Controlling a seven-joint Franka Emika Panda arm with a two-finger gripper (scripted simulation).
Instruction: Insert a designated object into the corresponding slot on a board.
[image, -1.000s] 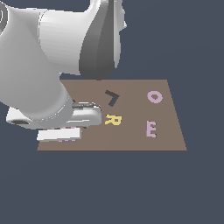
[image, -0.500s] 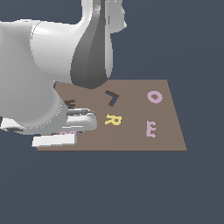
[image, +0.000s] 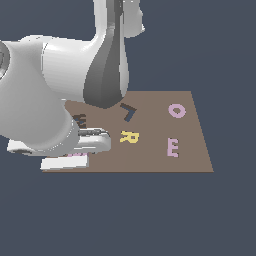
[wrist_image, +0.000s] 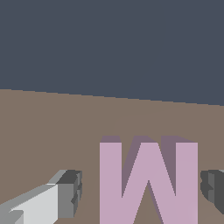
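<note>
The pale pink-lilac letter W (wrist_image: 148, 183) lies flat on the brown board (wrist_image: 52, 127). My gripper (wrist_image: 140, 192) straddles it with the jaws open: one finger (wrist_image: 68, 197) stands a little clear of one side, and the other finger (wrist_image: 213, 186) is close to the opposite side. In the exterior view my gripper (image: 67, 161) is low over the board's near corner on the exterior view's left, and only a sliver of the W (image: 76, 155) shows under it. The dark zigzag slot (image: 80, 120) lies just beyond, partly hidden by my arm.
On the board (image: 192, 160) are a dark L-shaped recess (image: 128, 112), a yellow R (image: 129, 136), a pink O (image: 176, 110) and a pink E (image: 172, 147). My bulky arm links cover the board's end at the exterior view's left.
My gripper has sunk lower over the board's near corner at the exterior view's left, down around the W. The upper arm link has dipped lower over the board.
</note>
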